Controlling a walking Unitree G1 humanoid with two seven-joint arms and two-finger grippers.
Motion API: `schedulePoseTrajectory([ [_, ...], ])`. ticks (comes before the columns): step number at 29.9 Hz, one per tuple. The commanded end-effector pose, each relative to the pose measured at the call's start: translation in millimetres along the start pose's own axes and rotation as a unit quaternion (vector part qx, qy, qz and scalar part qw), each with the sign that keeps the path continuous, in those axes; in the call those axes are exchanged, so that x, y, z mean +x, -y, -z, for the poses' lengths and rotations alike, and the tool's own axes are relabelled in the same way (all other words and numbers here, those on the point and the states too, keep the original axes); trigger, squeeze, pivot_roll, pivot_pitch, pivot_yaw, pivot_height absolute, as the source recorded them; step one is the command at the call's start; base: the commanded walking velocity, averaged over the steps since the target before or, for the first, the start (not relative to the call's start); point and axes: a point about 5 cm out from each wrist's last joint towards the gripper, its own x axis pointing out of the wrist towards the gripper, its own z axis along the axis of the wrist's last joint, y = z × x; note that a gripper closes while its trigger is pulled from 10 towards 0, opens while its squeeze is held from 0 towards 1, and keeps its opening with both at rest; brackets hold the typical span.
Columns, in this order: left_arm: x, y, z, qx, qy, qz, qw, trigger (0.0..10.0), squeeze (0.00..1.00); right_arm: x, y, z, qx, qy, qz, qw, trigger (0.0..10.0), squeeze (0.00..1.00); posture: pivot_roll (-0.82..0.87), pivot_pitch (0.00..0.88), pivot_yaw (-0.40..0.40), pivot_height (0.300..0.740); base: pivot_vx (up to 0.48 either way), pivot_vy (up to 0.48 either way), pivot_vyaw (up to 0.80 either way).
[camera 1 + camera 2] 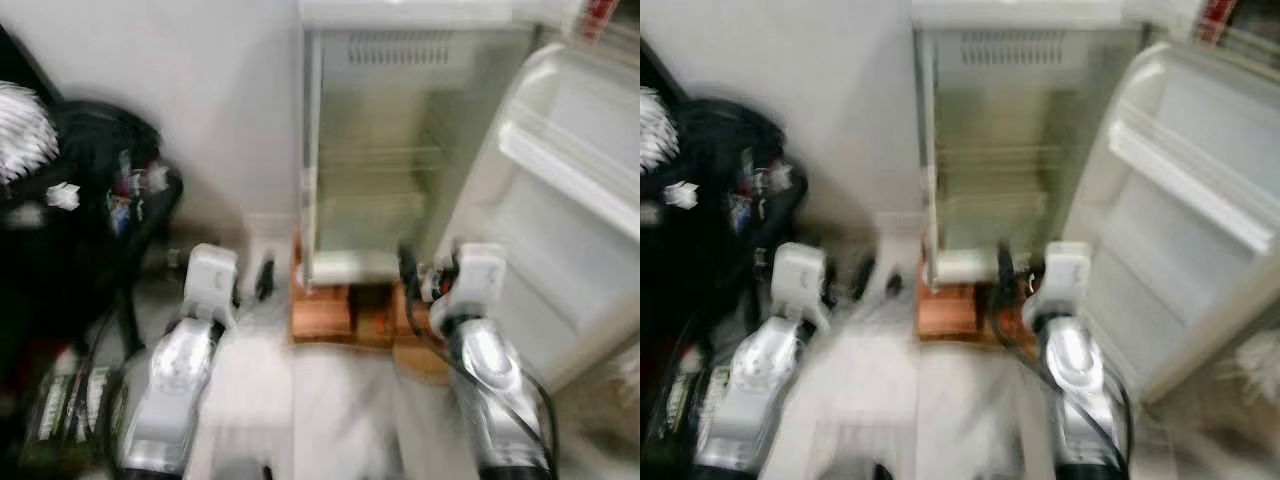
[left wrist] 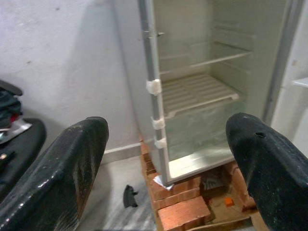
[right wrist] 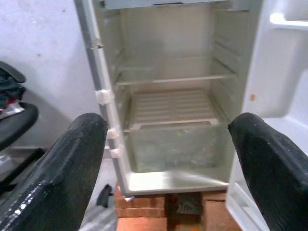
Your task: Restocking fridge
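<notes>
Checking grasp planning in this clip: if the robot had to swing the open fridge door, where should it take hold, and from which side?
Probably the fridge door's free outer edge, approached from the robot's right side with the right tool. The door stands wide open to the right of the fridge, its inner shelf facing the robot; both tools are open and empty.

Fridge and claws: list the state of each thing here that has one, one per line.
fridge: open, shelves bare
fridge door: swung wide to the robot's right, its racks look bare
crisper drawer: pushed in, under its slatted cover
left claw: open, holding nothing
right claw: open, holding nothing
brick base: stacked under the fridge
</notes>
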Motion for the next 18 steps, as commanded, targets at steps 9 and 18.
schedulePoseTrajectory([
  [9, -0.5, -2.8, -0.4, 0.010, 0.000, -0.005, 1.000, 10.0, 0.00, 0.2, -5.7, -6.2, -0.005, 0.009, -0.030, 1.000, 10.0, 1.00, -0.01, 0.051, -0.030, 0.740, 0.000, -0.448, 0.00],
  [18, 0.3, -1.4, -1.5, 0.015, 0.004, 0.003, 1.000, 10.0, 0.00, 1.6, -8.7, -3.7, -0.007, 0.003, -0.039, 0.999, 10.0, 0.00, -0.01, 0.048, -0.029, 0.740, 0.000, -0.480, 0.00],
])
